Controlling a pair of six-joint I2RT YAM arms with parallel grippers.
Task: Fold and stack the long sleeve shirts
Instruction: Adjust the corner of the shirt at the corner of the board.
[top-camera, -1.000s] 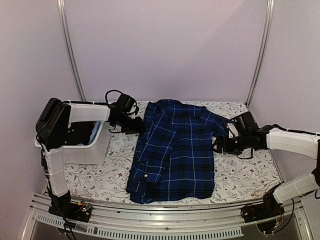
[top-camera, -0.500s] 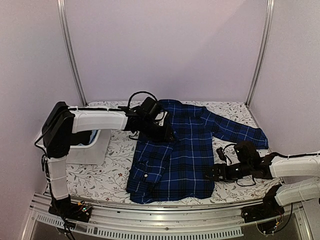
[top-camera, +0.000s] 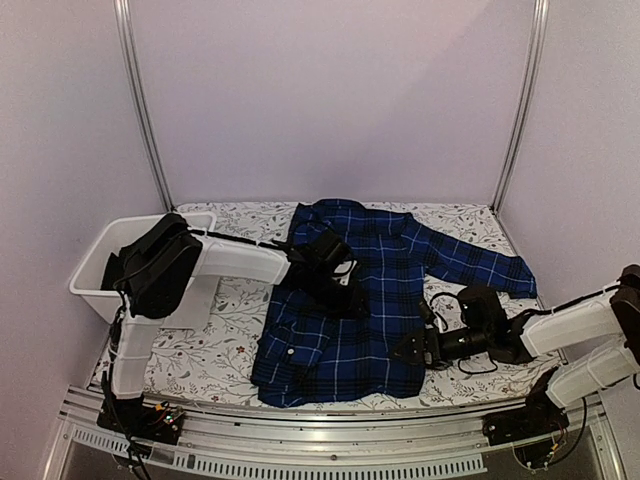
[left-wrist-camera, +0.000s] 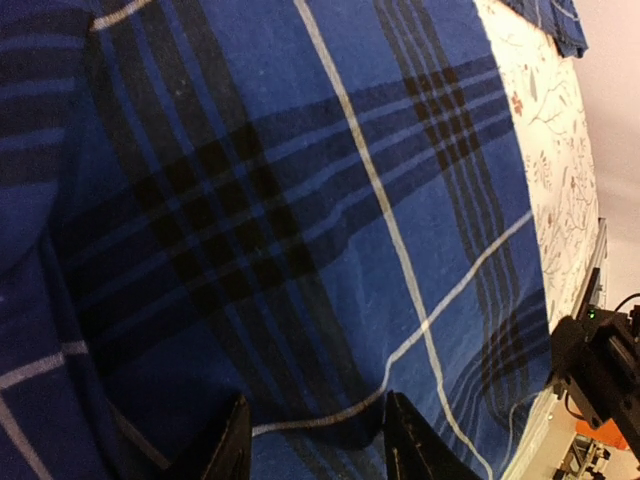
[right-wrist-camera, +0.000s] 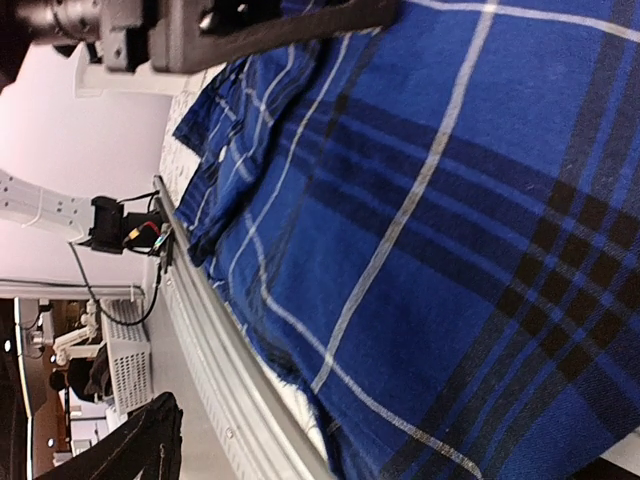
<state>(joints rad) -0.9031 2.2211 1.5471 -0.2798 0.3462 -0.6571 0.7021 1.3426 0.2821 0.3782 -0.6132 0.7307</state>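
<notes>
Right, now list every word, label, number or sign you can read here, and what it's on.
None can be read in any view.
The plaid shirt, floral table cover and white bin carry no visible text.
The background clutter in the right wrist view is too small to read.

The plaid shirt (top-camera: 385, 255) is spread at the middle of the table (top-camera: 200, 350), collar towards the far side. A bin (top-camera: 92, 262) is set to its left. The left gripper (top-camera: 347, 303) is placed over the shirt's middle, the right gripper (top-camera: 405, 350) beside its near right edge.
</notes>
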